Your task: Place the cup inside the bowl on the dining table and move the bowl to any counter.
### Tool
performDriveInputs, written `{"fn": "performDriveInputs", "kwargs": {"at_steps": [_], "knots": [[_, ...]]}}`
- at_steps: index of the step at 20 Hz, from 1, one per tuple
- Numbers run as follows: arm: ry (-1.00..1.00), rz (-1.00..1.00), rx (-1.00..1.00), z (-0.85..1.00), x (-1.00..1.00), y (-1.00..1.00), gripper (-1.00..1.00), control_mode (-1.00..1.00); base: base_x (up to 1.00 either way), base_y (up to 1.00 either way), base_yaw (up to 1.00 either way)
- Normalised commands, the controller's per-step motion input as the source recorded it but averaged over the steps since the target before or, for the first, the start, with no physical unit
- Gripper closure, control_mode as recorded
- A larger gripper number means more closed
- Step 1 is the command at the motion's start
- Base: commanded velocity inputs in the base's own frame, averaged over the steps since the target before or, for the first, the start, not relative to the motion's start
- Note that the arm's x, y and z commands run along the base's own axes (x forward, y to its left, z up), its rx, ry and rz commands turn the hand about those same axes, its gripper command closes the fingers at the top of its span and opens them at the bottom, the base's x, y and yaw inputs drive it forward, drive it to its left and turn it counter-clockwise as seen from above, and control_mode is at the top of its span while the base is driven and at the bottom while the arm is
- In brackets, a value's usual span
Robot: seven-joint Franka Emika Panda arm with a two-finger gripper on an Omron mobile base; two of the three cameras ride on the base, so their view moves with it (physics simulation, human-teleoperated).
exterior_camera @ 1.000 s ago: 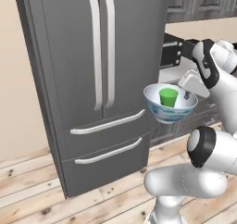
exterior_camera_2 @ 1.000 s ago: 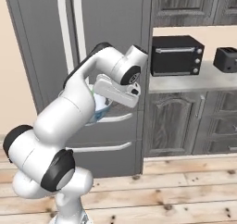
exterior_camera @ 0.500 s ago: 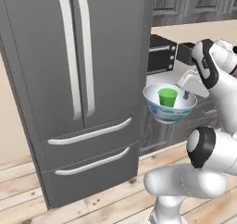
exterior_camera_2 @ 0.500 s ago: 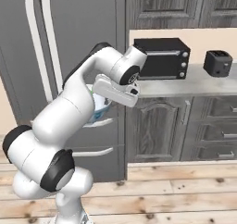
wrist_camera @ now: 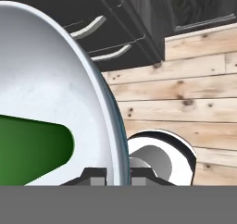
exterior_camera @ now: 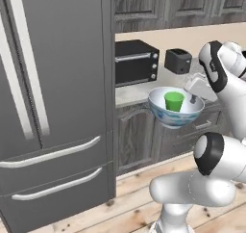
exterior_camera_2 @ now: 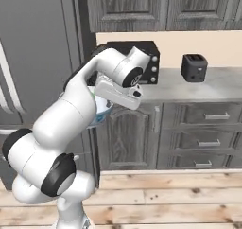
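Carrying step: the claw (wrist_camera: 115, 174) is clamped on the bowl's (exterior_camera: 174, 117) rim, cup (exterior_camera: 174, 101) inside (upright). Next, lower it onto the tabletop (exterior_camera: 139, 93) beside the toaster oven (exterior_camera: 136, 61).

Counter (exterior_camera_2: 189, 87) with oven (exterior_camera: 137, 62), toaster (exterior_camera_2: 194, 67)

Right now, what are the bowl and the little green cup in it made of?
The bowl looks like glazed ceramic: smooth white inside, pale blue pattern outside, thin rim. The cup looks like plain plastic or painted ceramic: flat bright green, no shine or markings. It's a rendered scene, so both are guesses.
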Motion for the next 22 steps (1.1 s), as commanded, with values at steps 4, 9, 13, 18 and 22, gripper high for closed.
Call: {"fn": "performDriveInputs", "kwargs": {"at_steps": [4, 9, 13, 18, 22], "knots": [[0.0, 0.0, 0.0, 0.0, 0.0, 0.0, 1.0, 1.0, 0.55, -0.76, 0.07], [0.0, 0.0, 0.0, 0.0, 0.0, 0.0, 1.0, 1.0, 0.59, -0.78, 0.08], [0.0, 0.0, 0.0, 0.0, 0.0, 0.0, 1.0, 1.0, 0.57, -0.81, 0.08], [0.0, 0.0, 0.0, 0.0, 0.0, 0.0, 1.0, 1.0, 0.52, -0.82, 0.08], [0.0, 0.0, 0.0, 0.0, 0.0, 0.0, 1.0, 1.0, 0.48, -0.76, 0.07]]}}
